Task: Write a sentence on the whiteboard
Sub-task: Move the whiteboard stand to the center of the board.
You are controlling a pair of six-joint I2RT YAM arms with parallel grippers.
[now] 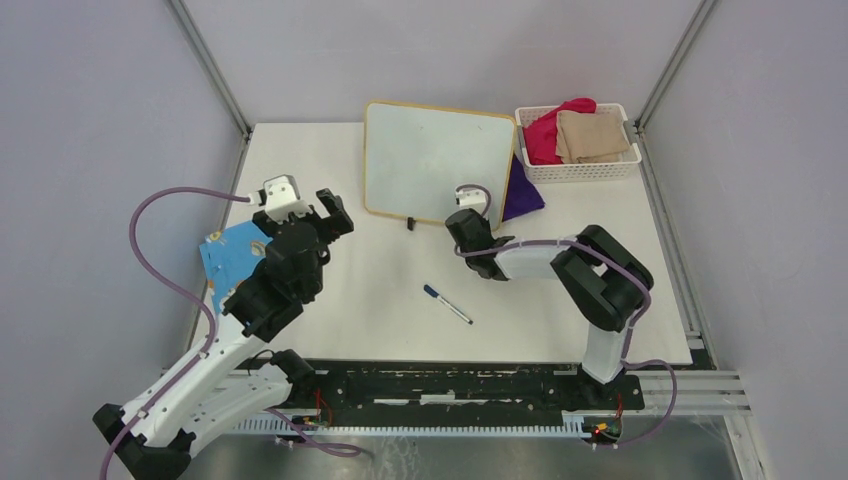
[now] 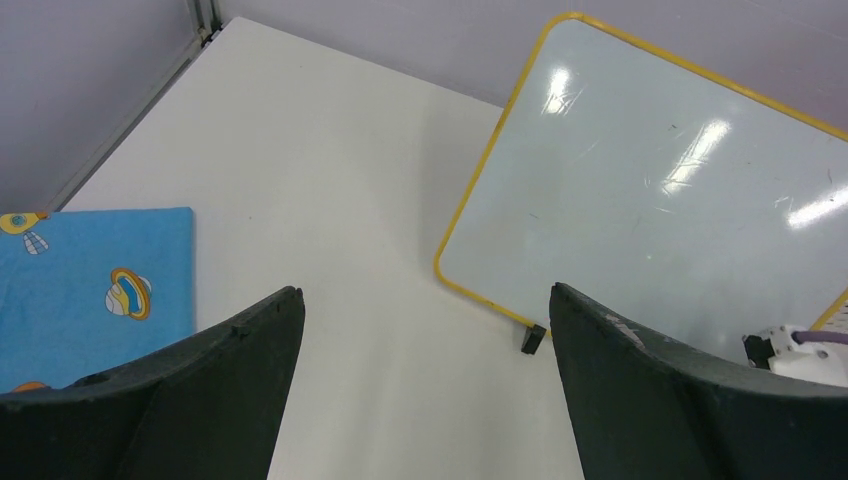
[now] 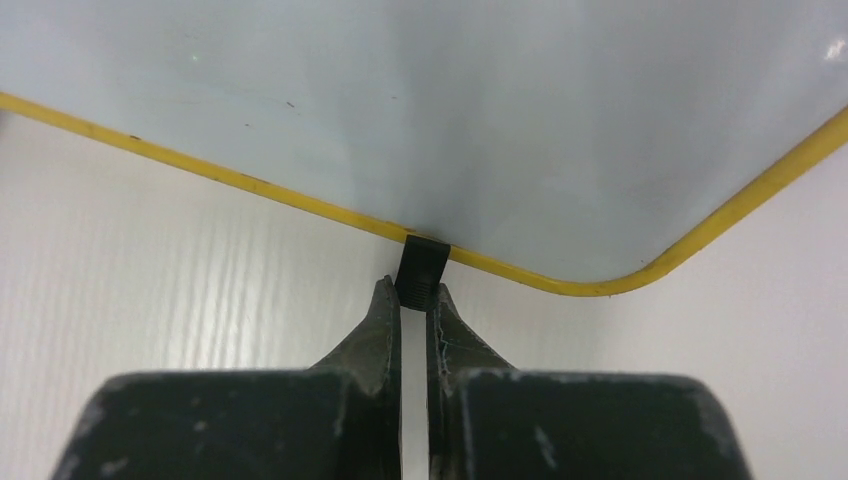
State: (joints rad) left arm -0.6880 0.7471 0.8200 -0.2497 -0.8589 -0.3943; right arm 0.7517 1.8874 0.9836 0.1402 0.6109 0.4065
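Around the whiteboard's black foot, right claw, arm low.

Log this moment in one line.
whiteboard: blank | marker: on table, untouched | left gripper: open | right gripper: shut, tips at board foot

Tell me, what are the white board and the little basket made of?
The whiteboard looks like a smooth, glossy coated panel: lights shine back off it in the left wrist view. Its thin yellow frame could be plastic or painted wood; I cannot tell which. The basket looks like white moulded plastic, with a grid of small holes in its walls.
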